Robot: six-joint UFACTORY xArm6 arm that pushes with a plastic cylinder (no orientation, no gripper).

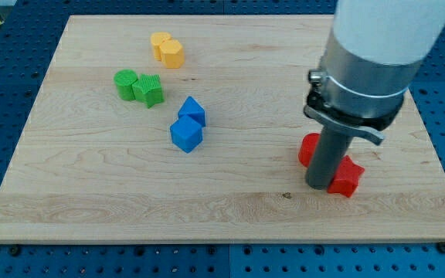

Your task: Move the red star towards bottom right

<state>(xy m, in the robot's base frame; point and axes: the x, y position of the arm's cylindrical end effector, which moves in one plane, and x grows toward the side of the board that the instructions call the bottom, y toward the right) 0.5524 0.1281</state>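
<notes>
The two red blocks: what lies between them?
In the camera view, my tip stands between the upper red block and the lower red block.

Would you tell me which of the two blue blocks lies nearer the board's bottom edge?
The blue cube; the other blue block touches it from just above, towards the view's top.

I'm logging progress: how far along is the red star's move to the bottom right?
Mostly done: a red block, its shape unclear, already lies in the board's lower right. Now: my tip touches its left side, with another red block behind the rod. Left: a nudge toward the corner.
</notes>
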